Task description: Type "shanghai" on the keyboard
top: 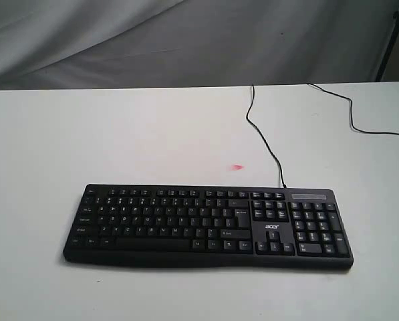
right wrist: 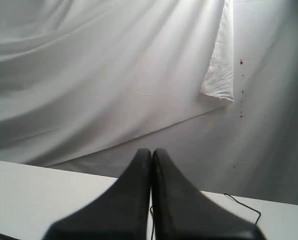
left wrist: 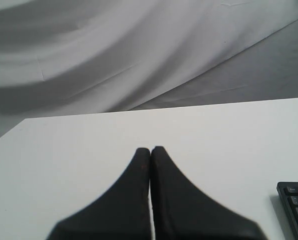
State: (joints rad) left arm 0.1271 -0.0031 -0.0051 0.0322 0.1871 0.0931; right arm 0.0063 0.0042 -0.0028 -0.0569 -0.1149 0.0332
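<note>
Two grippers: the left gripper (left wrist: 150, 149) and the right gripper (right wrist: 151, 150) each have their black fingers pressed tight together, with nothing between them. Neither one shows in the exterior view.
Keyboard: the black acer keyboard (top: 209, 224) lies flat on the white table (top: 119, 127), near the front edge. The letters are on its left part and the number pad is on its right.
Job so far: no gripper is near a key, so I think the typing has not begun.
Left gripper spot: it hangs over bare table, off beside one corner of the keyboard.
Right gripper spot: it points at the white cloth (right wrist: 89, 75) behind the table. I cannot see any keys from there.
Cable: the thin black cable (top: 262, 137) runs from the back of the keyboard to the far edge of the table.
Wrong key risk: the keys sit close together, so a tip that lands a bit off may hit the next letter, or two at once.
Slide risk: a push from the side may shove the keyboard, and then later letters get missed.
Repeat risk: a press held too long may type the letter twice.
Bump risk: many letters of "shanghai" sit near the middle, so the two arms may knock each other.
Snag risk: an arm that catches the cable may drag the keyboard.
</note>
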